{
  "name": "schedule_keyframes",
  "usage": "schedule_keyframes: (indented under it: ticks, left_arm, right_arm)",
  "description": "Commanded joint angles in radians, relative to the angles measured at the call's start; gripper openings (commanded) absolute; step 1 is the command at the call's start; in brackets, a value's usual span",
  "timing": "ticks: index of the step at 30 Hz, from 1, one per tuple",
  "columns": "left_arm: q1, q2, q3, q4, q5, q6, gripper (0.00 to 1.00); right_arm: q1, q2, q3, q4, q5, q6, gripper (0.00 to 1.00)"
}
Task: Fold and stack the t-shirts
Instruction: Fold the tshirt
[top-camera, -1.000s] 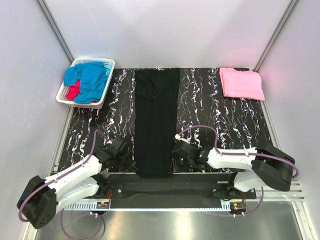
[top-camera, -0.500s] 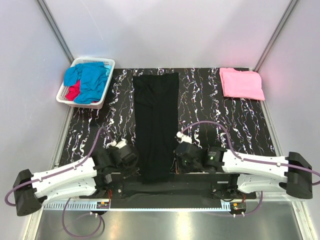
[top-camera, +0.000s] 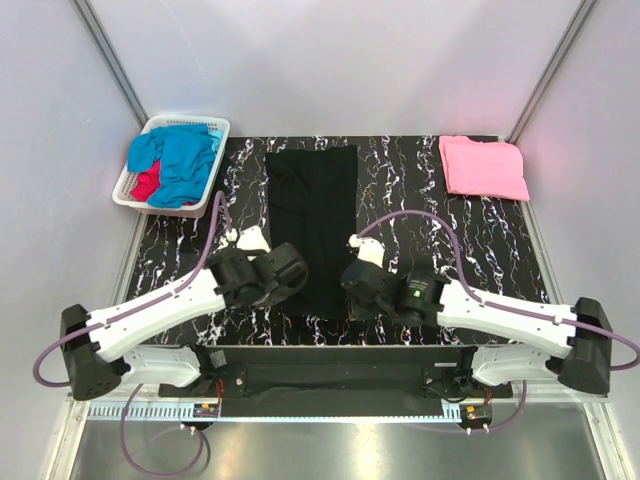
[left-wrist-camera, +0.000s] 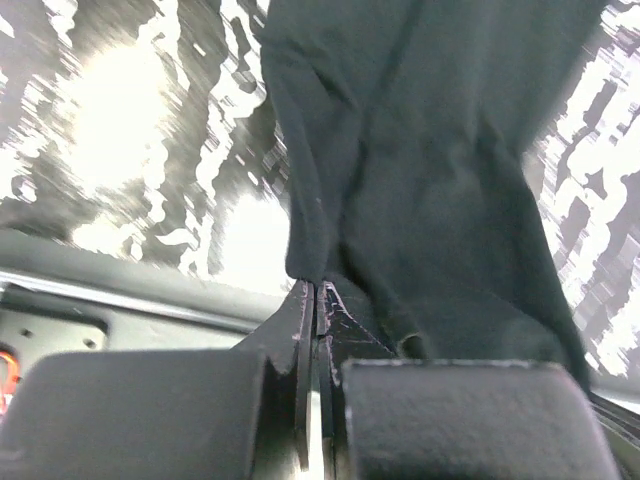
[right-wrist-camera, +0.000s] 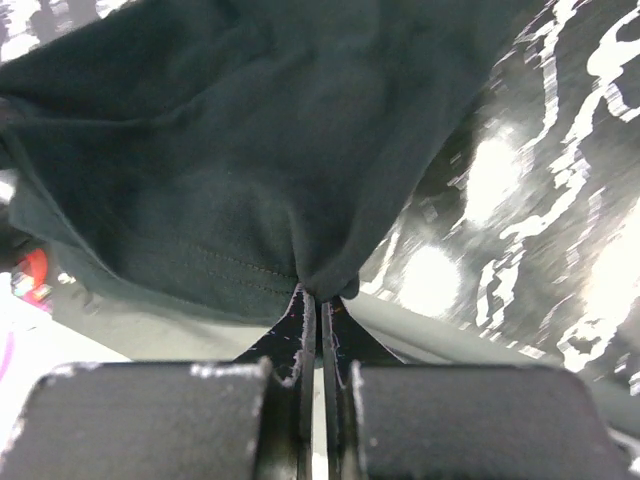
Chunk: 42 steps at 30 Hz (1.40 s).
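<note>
Top external view: I have the black t-shirt (top-camera: 312, 195) lying as a long strip down the middle of the table. Both jaws are pinched fully closed on its near hem, the left gripper (left-wrist-camera: 315, 300) on the left corner and the right gripper (right-wrist-camera: 318, 298) on the right, holding it off the table. I judge this the near-to-far fold. Next I should carry both corners evenly far, lay hem onto collar edge, then release.
</note>
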Motion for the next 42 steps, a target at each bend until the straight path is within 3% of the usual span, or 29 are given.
schedule_keyframes:
  ticks: [1,8,12,17,24,30,37,38,40,41,42]
  left_arm:
    - [0.046,0.052,0.053,-0.037,-0.112,0.059,0.0]
    - [0.271,0.144,0.084,0.11,-0.098,0.22,0.0]
    - [0.367,0.265,0.162,0.201,-0.058,0.322,0.0]
    - [0.468,0.518,0.344,0.333,0.028,0.458,0.0]
    - [0.581,0.894,0.717,0.318,0.075,0.524,0.0]
    - [0.664,1.053,0.877,0.278,0.046,0.517,0.0]
    - [0.701,1.076,0.9,0.325,0.064,0.555,0.0]
    - [0.701,1.082,0.904,0.341,0.08,0.569,0.07]
    - [0.704,1.101,0.926,0.354,0.094,0.592,0.27]
    - [0.71,1.102,0.932,0.362,0.091,0.592,0.52]
    - [0.712,1.102,0.932,0.37,0.085,0.59,0.62]
  right_arm:
    - [-0.074,0.054,0.035,0.021,0.054,-0.117,0.0]
    - [-0.321,0.177,0.082,0.233,-0.048,-0.326,0.0]
    - [-0.43,0.389,0.226,0.301,-0.145,-0.436,0.0]
    - [-0.516,0.654,0.479,0.335,-0.252,-0.524,0.0]
    - [-0.635,0.924,0.699,0.346,-0.249,-0.559,0.0]
    - [-0.691,0.999,0.785,0.361,-0.223,-0.574,0.0]
    - [-0.708,0.996,0.793,0.446,-0.226,-0.571,0.0]
    - [-0.709,1.005,0.817,0.447,-0.239,-0.57,0.0]
    - [-0.72,1.045,0.851,0.44,-0.28,-0.559,0.26]
    - [-0.726,1.056,0.872,0.436,-0.292,-0.556,0.34]
    - [-0.728,1.073,0.882,0.436,-0.294,-0.542,0.42]
